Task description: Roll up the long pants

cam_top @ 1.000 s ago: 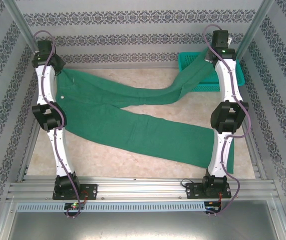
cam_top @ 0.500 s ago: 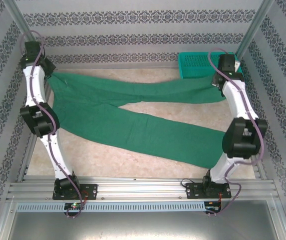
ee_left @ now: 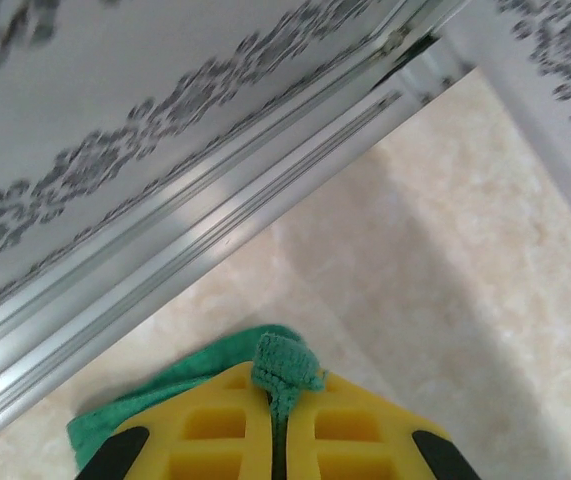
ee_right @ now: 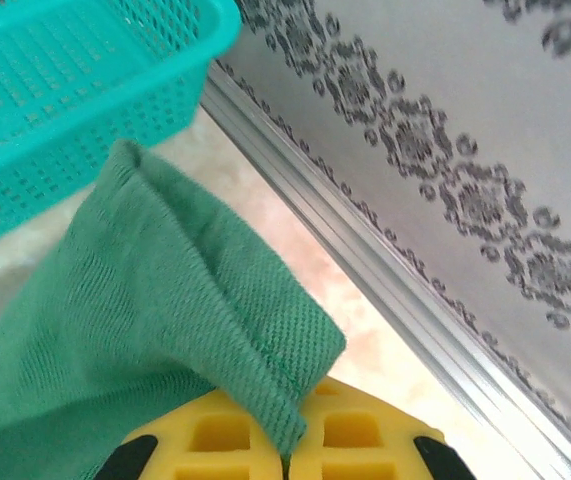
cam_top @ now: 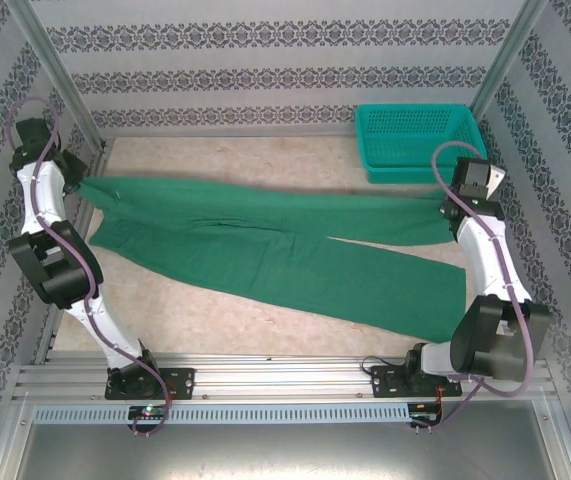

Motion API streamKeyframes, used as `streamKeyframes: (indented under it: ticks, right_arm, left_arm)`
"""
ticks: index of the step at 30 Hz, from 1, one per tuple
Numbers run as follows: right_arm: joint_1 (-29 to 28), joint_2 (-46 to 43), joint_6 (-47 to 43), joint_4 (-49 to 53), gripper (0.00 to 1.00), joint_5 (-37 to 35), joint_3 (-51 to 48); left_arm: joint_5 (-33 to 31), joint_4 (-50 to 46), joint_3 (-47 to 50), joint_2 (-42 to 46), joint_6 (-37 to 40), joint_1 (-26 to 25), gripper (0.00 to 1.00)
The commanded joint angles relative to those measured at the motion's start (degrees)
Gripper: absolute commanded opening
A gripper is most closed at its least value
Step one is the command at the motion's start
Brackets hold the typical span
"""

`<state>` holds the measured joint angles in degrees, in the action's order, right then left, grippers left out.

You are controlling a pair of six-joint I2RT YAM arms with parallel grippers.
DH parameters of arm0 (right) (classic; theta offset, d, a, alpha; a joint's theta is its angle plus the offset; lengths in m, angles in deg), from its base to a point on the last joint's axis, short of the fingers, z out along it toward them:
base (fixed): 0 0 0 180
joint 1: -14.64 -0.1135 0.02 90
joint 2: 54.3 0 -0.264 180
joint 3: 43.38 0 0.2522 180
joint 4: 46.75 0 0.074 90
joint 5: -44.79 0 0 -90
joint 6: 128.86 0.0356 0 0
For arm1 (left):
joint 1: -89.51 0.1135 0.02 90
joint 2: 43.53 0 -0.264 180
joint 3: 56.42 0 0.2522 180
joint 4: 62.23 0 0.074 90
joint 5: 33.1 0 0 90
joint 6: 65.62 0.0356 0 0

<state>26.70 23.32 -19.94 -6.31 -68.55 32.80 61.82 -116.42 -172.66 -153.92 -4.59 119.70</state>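
As things stand: both arms hold opposite ends of the garment, drawn out across the table (cam_top: 215, 325). I judge this to be the spreading and straightening step; no roll has been started.
left gripper (cam_top: 73, 186): far to the left of the teal basket (cam_top: 415, 107), at the table's left edge. Its yellow fingers (ee_left: 215, 435) are pressed together on a small tuft of green cloth at the waist corner.
long pants (cam_top: 265, 235): lower leg lying on the table, waist corner and upper leg's cuff held up above it; left of and nearer than the basket. The waist is at the far-left end and the two legs run rightward. The upper leg reaches a spot just in front of the basket, and the lower leg angles away from it toward the near right corner. A thin wedge of bare table shows between the legs on the right.
right gripper (cam_top: 449, 212): just in front of the basket's right half. It is closed tight on the folded cuff hem of the upper leg, with cloth bunched over its fingers (ee_right: 355, 440).
basket: at the back right, apart from the cloth.
next move, as I judge it: lay the held leg over or flush beside the lower one so the cloth forms one even strip. Then release and take hold again at one end to begin rolling.
watch for: uneven tension skewing the waist, or the cuff dragging against the basket.
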Motion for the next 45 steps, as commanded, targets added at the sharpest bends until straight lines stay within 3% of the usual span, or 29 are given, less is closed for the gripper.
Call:
streamKeyframes:
  ticks: [1, 6, 10, 20, 24, 37, 45]
  right_arm:
    - [1.78, -4.74, 2.25, -2.47, 0.00, -5.06, -3.74]
    - [2.27, -10.62, 4.23, -4.70, 0.00, -3.91, -10.59]
    - [3.34, -7.49, 4.38, -2.63, 0.00, -3.40, -7.34]
    - [3.64, 1.12, 3.17, -0.41, 0.00, -4.57, 6.22]
    - [3.40, 2.14, 3.05, -0.10, 0.00, -3.06, 7.21]
    - [-0.01, -12.45, 3.59, -1.78, 0.00, -3.58, -11.56]
    - [-0.28, -22.19, 8.04, 3.81, 0.00, -4.92, -18.91]
  left_arm:
    - [-1.04, 7.48, 2.79, 2.78, -0.91, 2.84, 0.00]
    - [0.71, 8.61, 2.37, 0.52, -1.96, 2.85, 0.00]
    - [2.63, 8.65, -2.10, -2.97, -4.44, 1.87, 0.00]
    - [3.33, -2.00, -31.51, -18.18, -5.39, -3.96, 0.00]
    - [3.17, -3.91, -37.80, -22.34, -4.82, -5.78, 0.00]
    - [1.25, 0.53, -28.05, -22.51, -2.67, -6.04, 0.00]
    - [-1.42, 11.41, -5.29, -10.77, -5.94, -4.12, 0.00]
